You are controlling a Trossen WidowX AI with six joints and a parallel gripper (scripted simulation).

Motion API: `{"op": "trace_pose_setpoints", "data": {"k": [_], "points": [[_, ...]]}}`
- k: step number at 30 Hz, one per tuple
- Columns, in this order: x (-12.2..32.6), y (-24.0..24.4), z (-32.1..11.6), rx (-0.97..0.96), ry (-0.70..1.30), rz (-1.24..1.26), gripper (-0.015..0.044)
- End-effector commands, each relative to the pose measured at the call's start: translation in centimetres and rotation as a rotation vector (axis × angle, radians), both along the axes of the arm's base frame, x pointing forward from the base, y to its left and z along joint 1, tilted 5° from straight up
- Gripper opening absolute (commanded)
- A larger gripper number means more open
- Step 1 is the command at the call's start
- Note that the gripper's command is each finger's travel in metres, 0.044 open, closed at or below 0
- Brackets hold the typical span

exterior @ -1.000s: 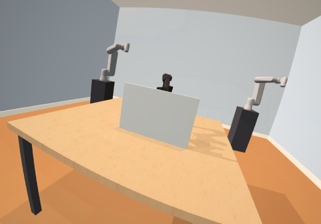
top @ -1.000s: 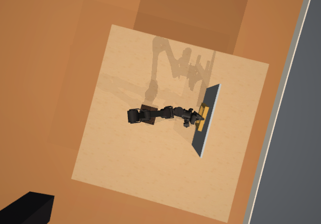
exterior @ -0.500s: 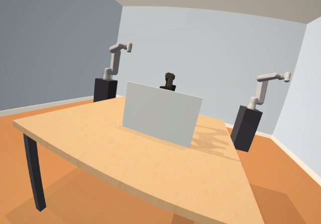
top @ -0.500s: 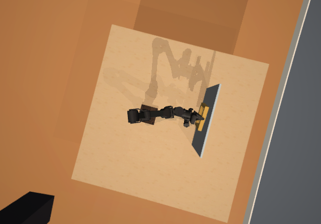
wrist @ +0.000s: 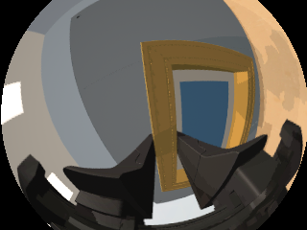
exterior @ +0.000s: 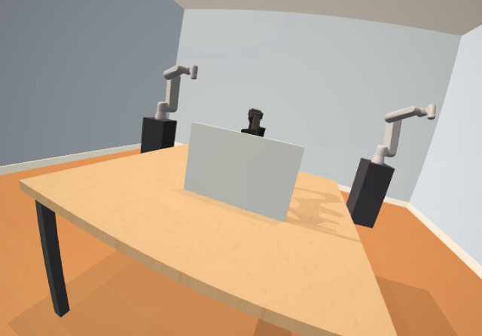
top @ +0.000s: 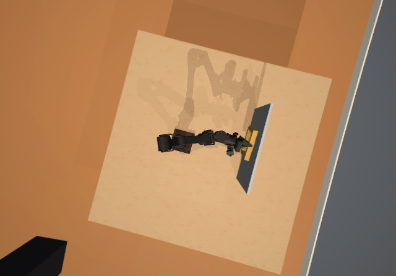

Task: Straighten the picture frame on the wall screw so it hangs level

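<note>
The golden picture frame (top: 252, 137) (wrist: 157, 81) is in front of the dark face of an upright panel (top: 262, 114) (exterior: 241, 169) (wrist: 110, 62). It has a grey inner border and a blue picture (wrist: 205, 107). My gripper (top: 251, 145) (wrist: 163, 136) is shut on the top bar of the frame, with one finger on the outside and the other inside the opening. The screw and the notched strip are hidden behind the frame. The slanted wrist view does not tell whether the frame is level. In the exterior view the panel hides the frame and the fingers.
The panel stands upright over the wooden table (top: 153, 190) (exterior: 241, 246). My arm (top: 195, 139) reaches across to the frame from its dark base. Two pale arms on black pedestals (exterior: 157, 133) (exterior: 370, 192) stand beyond the table.
</note>
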State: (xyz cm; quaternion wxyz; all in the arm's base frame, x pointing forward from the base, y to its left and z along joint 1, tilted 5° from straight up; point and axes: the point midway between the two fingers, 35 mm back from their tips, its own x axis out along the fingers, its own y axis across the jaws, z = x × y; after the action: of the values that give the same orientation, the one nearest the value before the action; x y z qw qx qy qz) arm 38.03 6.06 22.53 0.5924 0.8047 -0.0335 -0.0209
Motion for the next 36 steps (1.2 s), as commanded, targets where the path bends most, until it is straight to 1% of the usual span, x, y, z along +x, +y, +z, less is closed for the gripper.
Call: {"op": "trace_pose_setpoints", "data": {"k": [1,36], "points": [[0.09,0.0,0.55,0.001,-0.016,-0.004,0.0],[0.08,-0.12,0.31,0.001,-0.016,-0.004,0.0]]}}
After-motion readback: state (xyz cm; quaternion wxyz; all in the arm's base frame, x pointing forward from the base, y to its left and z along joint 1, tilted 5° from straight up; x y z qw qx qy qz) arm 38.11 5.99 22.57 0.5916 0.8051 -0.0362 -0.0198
